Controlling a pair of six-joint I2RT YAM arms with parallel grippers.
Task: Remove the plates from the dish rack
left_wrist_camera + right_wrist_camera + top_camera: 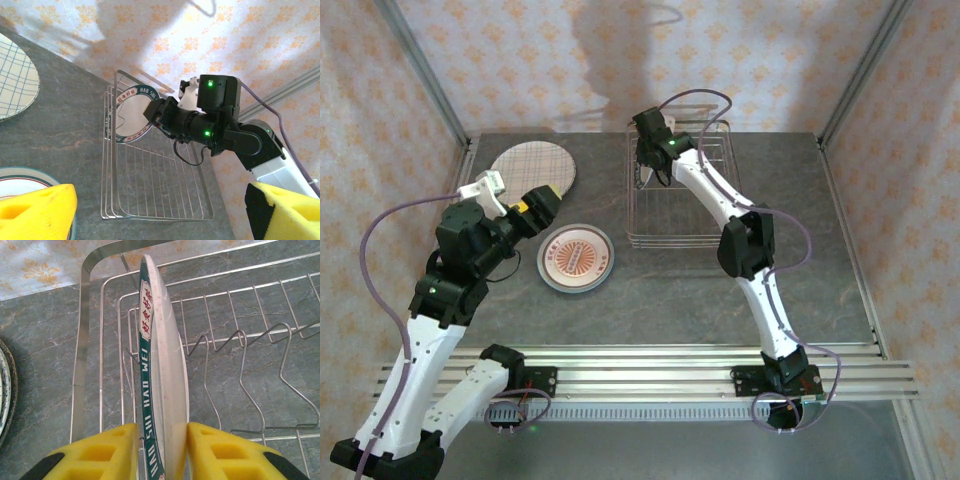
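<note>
One white plate (162, 365) with a green lettered rim stands on edge at the left end of the wire dish rack (250, 355). My right gripper (162, 440) is down over its top edge, a yellow pad against each face, closing on it. From the left wrist view the same plate (131, 115) shows in the rack (155, 180) under the right arm's wrist. My left gripper (542, 203) hovers open and empty left of the rack (690, 215). A plaid-lined plate (533, 168) and a white plate with red marks (576, 257) lie flat on the table.
The grey table (700, 290) has free room in front of the rack and to its right. Patterned walls and metal posts close in the back and sides. An aluminium rail (650, 370) runs along the near edge.
</note>
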